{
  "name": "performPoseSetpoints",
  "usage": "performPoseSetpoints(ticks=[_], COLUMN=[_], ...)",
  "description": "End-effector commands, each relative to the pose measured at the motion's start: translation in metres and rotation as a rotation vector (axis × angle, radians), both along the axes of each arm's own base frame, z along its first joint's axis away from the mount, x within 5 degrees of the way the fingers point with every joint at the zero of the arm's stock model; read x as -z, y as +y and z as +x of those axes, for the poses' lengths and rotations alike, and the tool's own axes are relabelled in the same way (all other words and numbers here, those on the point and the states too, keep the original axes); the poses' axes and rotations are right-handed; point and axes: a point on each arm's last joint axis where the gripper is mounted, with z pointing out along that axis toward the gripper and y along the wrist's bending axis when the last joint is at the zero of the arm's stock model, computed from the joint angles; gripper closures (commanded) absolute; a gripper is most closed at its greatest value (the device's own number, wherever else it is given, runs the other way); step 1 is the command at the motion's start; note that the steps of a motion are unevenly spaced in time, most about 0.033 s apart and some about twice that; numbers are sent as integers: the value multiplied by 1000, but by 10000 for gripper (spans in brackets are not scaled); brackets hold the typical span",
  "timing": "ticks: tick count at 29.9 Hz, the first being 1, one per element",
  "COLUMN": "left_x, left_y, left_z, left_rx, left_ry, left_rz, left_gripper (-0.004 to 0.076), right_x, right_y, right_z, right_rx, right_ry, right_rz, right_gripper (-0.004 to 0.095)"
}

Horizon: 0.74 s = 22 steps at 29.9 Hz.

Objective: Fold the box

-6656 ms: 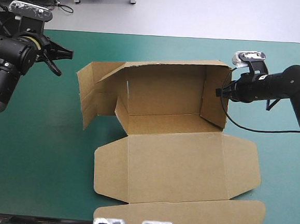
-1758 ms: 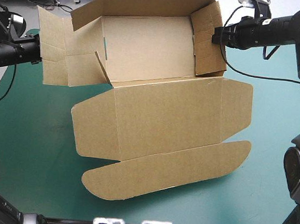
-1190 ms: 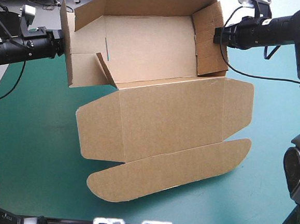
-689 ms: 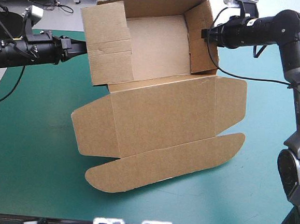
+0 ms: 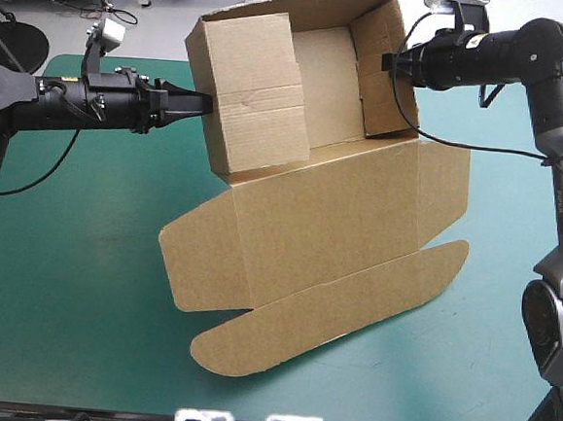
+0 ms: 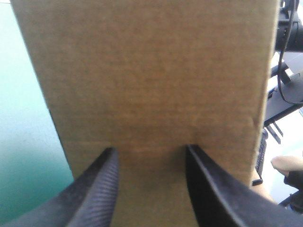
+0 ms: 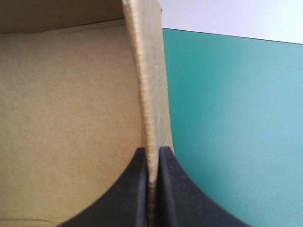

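Colour-wise it's pretty simple: the box is plain brown board all over, with a paler, yellowish-tan strip along its cut edge. The worktop cover is one flat teal-green. The fingers on the left gripper are black with fine ribbed lines running across them. The right gripper has black ones too, looking smoother and matte.

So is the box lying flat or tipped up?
Tipped up. The right hand pinches one side wall of the box, the left hand presses the opposite wall, and the lid hangs toward the table.
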Motion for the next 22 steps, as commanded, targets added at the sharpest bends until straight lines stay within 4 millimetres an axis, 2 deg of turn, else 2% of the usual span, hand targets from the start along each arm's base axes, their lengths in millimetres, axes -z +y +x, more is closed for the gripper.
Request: performPoseSetpoints(ticks=[1, 12, 22], left_x=[-23, -24, -26], left_y=[-11, -11, -8], left_z=[-22, -22, -15], left_rx=[94, 95, 19], left_ry=[-43, -51, -82], left_rz=[-75, -89, -94], left_gripper=[281, 283, 288], right_x=[-39, -42, -44], right_y=[2, 1, 0], right_z=[-22, -19, -18], right_rx=[-3, 23, 38], right_ry=[-119, -151, -172], right_rz=[121, 135, 146], right_gripper=[920, 920, 920])
